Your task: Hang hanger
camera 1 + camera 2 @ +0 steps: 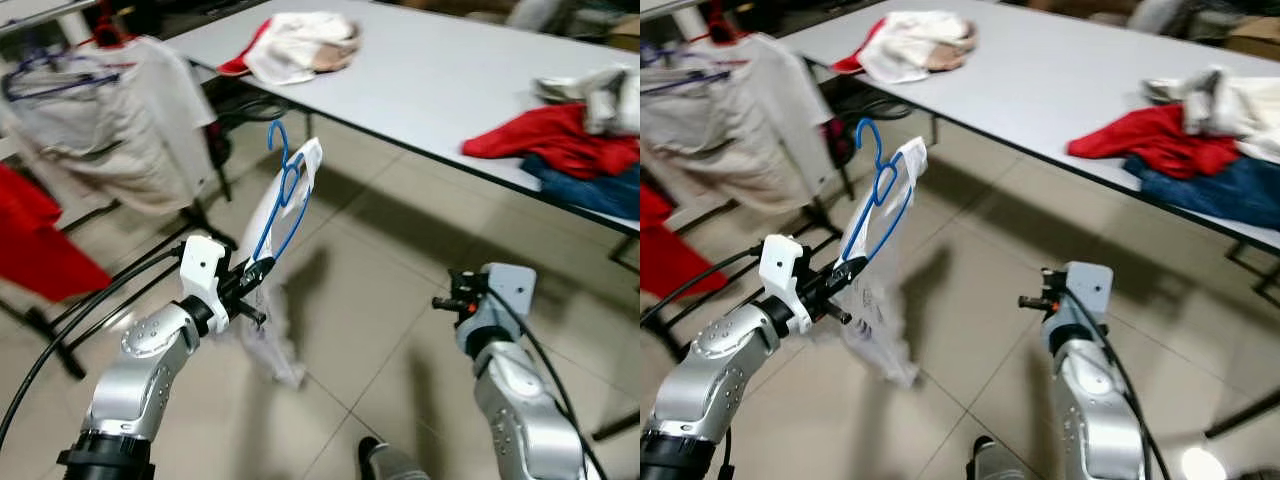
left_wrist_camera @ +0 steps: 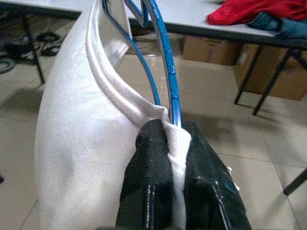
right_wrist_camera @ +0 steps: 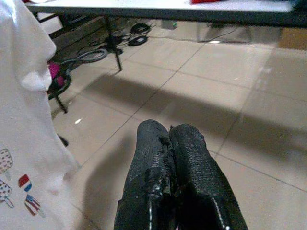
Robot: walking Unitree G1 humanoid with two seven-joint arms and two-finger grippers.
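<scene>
Looking at your left gripper (image 2: 173,139), you're clamping the blue hanger (image 1: 284,190) right where the white garment (image 2: 81,143) bunches over its lower bar, so the black fingers (image 2: 153,158) are pinching both cloth and plastic together. You're holding it up over the tiled floor (image 1: 380,290), tilted away from you, with the hook (image 1: 277,135) pointing up toward the long grey table (image 1: 440,70). The shirt is draping down off the hanger and hanging loose below your wrist; from the right wrist view you can see little printed popsicle shapes (image 3: 21,189) on it.

Your right gripper (image 3: 169,139) is sitting out in front over bare tile, fingers pressed together with nothing between them.

Off to your left a clothes rack (image 1: 60,85) is standing with a pale garment (image 1: 130,130) already on a hanger and something red (image 1: 40,240) below it. It's pretty blurry over there, so I can't really tell how the rail runs. The hanger is well apart from that rack.

On the table you've got a white and red bundle (image 1: 300,45) at the far end, and a red top (image 1: 550,135) lying on something blue (image 1: 590,185) nearer your right.
</scene>
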